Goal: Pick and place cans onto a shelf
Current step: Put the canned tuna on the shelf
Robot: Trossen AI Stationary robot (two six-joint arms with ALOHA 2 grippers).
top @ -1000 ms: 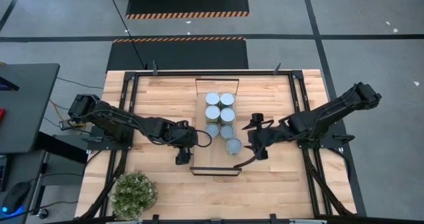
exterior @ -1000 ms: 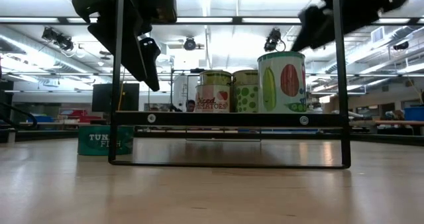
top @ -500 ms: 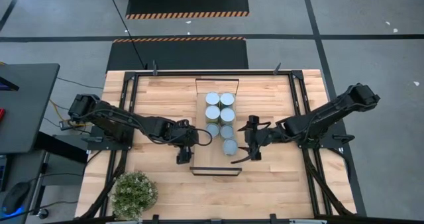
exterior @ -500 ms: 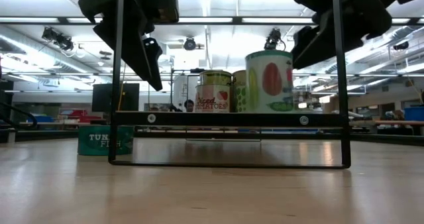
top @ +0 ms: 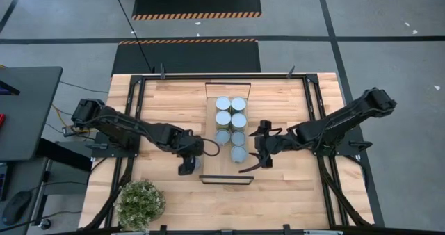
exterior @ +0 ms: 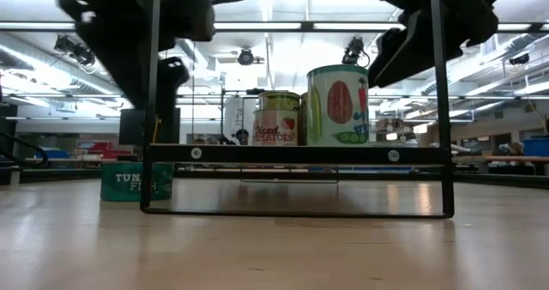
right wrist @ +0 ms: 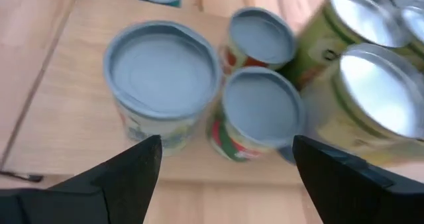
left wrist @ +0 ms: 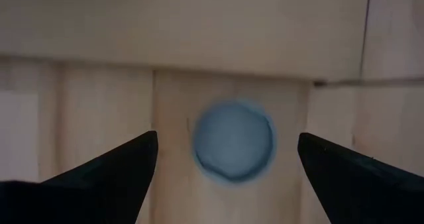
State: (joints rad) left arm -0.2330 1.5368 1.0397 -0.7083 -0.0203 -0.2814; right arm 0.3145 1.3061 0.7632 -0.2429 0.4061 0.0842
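Left gripper (top: 188, 167) is the one to watch. Its fingers (left wrist: 119, 164) are spread wide with nothing in them, and it's pointing straight down at the tabletop (top: 160, 103). The tuna can (left wrist: 233, 141) sits dead centre in the gap, right underneath. So I'd say the next move is just a straight drop and a squeeze, no sideways shuffle needed. The can is round and lying flat, so wrist angle shouldn't matter.

That can is on the tabletop just off the left side of the shelf (top: 226, 171), towards its near end. From above the gripper partly hides it, so I'm placing it from the low view, roughly.

Right gripper (top: 254, 155) hovers at the shelf's right side by the near end. It's also wide open and empty, just beside the nearest can (top: 238, 154). It's well away from the tuna can, with the shelf in between, so the left arm is clearly the closer one.

The shelf's long axis runs from the far edge of the tabletop towards the near edge, down the middle.

Counts:
- Seven cans (top: 230, 111) on the shelf in two rows along it, three in the left row and four in the right.
- One tuna can off the shelf, which makes eight.
- One shelf, and two arms.
- One plant (top: 140, 201) at the near left corner.
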